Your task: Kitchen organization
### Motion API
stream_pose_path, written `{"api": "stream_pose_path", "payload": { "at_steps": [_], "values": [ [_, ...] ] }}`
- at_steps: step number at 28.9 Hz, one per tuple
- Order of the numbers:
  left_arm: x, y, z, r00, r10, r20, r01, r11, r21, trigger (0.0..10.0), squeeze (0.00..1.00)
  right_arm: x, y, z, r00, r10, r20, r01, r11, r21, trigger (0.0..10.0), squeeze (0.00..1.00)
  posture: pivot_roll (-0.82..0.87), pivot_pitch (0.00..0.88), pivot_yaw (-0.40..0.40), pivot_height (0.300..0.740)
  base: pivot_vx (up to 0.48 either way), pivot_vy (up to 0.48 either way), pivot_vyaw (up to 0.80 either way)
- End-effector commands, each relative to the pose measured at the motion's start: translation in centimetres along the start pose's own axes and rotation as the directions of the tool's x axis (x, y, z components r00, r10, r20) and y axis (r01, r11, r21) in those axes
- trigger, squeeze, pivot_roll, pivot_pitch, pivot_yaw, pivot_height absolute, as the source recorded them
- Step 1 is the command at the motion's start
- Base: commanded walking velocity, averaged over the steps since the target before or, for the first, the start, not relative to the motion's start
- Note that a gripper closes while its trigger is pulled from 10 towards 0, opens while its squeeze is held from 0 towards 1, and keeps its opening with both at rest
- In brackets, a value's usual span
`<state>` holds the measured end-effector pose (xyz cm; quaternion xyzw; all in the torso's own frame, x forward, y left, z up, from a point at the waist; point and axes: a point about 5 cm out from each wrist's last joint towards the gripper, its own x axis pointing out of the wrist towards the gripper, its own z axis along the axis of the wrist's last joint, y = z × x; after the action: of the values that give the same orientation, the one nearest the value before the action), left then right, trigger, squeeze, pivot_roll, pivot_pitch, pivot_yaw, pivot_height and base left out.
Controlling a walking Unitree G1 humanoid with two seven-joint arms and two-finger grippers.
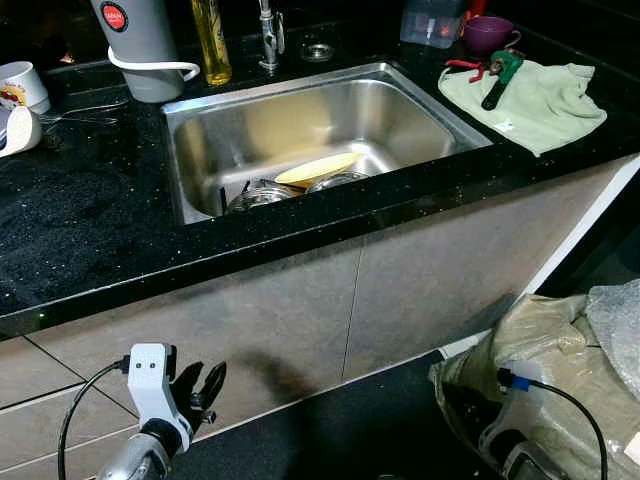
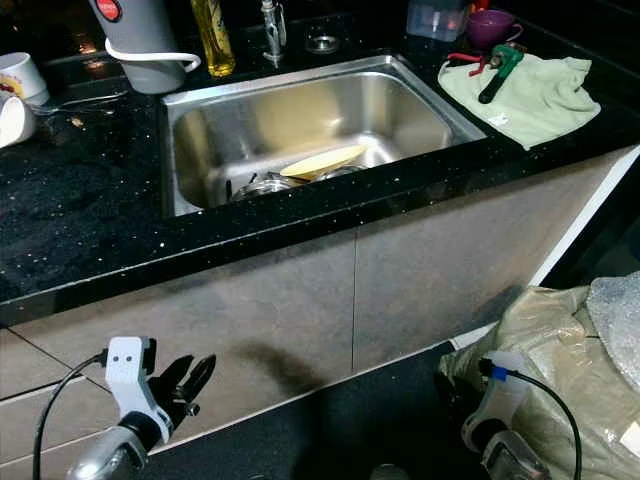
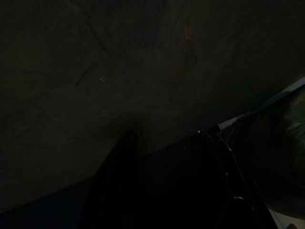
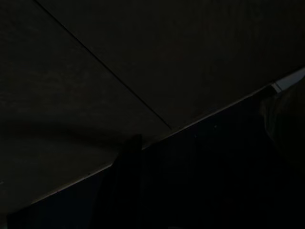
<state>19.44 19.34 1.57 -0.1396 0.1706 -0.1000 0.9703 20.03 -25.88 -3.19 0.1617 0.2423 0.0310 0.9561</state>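
Both arms hang low before the cabinet front, likely idle: the left gripper (image 1: pixel 200 388), lower left, has its fingers spread on nothing; the right gripper's (image 1: pixel 515 455) fingers I cannot tell. Unsorted dishes, a yellow plate (image 1: pixel 318 168) over steel bowls (image 1: pixel 262 196), lie in the sink (image 1: pixel 205 150) at upper centre.

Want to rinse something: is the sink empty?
No. The sink holds a yellow plate lying tilted over metal dishes at its near side.

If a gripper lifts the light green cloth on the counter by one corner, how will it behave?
The light green cloth looks soft and wrinkled, so it would probably hang limp. The green-handled tool lying on it would likely slide off. It seems light, so a push may only bunch it up.
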Motion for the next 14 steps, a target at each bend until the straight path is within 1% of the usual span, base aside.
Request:
{"api": "stream_pose_path", "payload": {
  "at_steps": [1,14],
  "values": [
    [-0.12,0.10,-0.34,1.000,0.002,-0.015,-0.001,1.000,0.009,10.0,0.00,0.07,0.35,-0.33,1.000,0.014,-0.005,-0.014,1.000,-0.001,10.0,0.00,-0.13,0.067,0.036,0.732,0.000,0.000,0.00],
    [0.06,0.28,0.21,1.000,0.000,-0.002,0.000,1.000,0.020,10.0,0.00,0.15,0.46,0.01,1.000,0.023,0.006,-0.023,1.000,-0.008,10.0,0.00,-0.13,0.081,0.030,0.732,0.000,0.000,0.00]
  ]
}}
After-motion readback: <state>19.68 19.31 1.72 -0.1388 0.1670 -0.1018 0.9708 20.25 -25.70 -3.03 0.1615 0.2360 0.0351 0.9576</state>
